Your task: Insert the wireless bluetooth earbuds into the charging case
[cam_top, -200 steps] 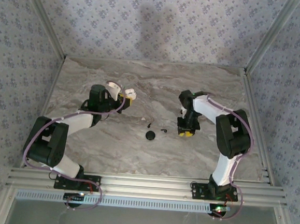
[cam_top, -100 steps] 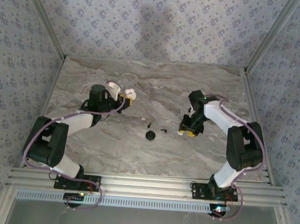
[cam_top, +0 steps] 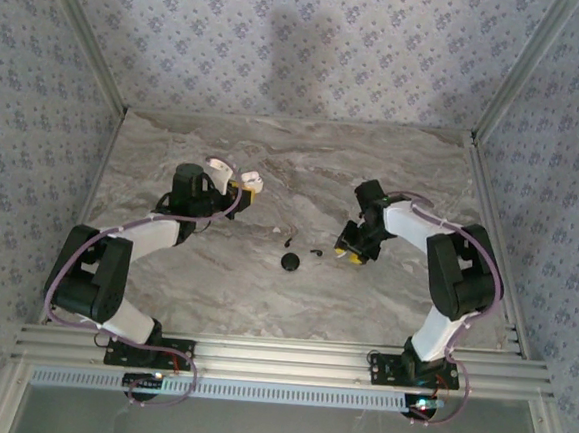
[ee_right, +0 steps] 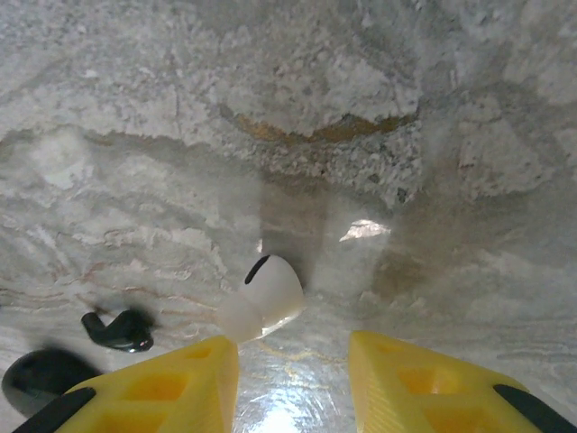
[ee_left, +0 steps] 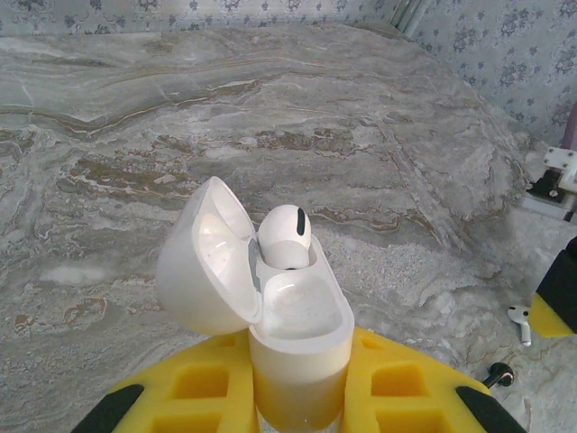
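earbud [ee_left: 285, 234] in open case [ee_left: 302, 316] | left tool [ee_left: 297, 397] clenches case | right tool [ee_right: 293, 388] released

- White charging case [ee_left: 297, 334], upright with lid swung open, left of the table's [cam_top: 263, 295] centre.
- One earbud [ee_left: 285, 236], white, seated in the case.
- Other earbud [ee_right: 264, 302], white, lying on its side right of centre.

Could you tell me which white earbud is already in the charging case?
The earbud sitting upright in the open charging case, which the left gripper holds. The other earbud lies on the table, just ahead of the open right gripper.
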Robot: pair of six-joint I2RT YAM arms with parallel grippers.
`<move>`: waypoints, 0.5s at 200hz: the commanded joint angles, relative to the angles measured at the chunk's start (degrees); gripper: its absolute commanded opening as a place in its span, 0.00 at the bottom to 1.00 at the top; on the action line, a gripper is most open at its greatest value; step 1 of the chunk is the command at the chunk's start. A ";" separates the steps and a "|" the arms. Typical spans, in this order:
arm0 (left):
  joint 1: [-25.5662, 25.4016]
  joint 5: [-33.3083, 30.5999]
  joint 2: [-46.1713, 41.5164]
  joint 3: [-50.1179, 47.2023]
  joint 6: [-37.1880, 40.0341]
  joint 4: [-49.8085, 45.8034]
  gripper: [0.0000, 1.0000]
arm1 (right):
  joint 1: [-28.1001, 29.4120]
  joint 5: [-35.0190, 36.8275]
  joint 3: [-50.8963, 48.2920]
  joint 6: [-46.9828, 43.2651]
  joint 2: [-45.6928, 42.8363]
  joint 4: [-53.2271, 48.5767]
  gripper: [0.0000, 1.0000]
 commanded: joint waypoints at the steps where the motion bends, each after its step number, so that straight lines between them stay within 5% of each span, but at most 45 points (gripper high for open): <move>1: -0.34 0.96 -1.92 1.32 0.73 -0.31 0.17 | 0.28 1.58 0.91 1.01 0.79 -0.53 0.38; 100: -0.34 0.79 -1.90 1.32 0.91 -0.57 0.17 | 0.39 2.59 4.89 -0.48 3.35 -0.20 0.38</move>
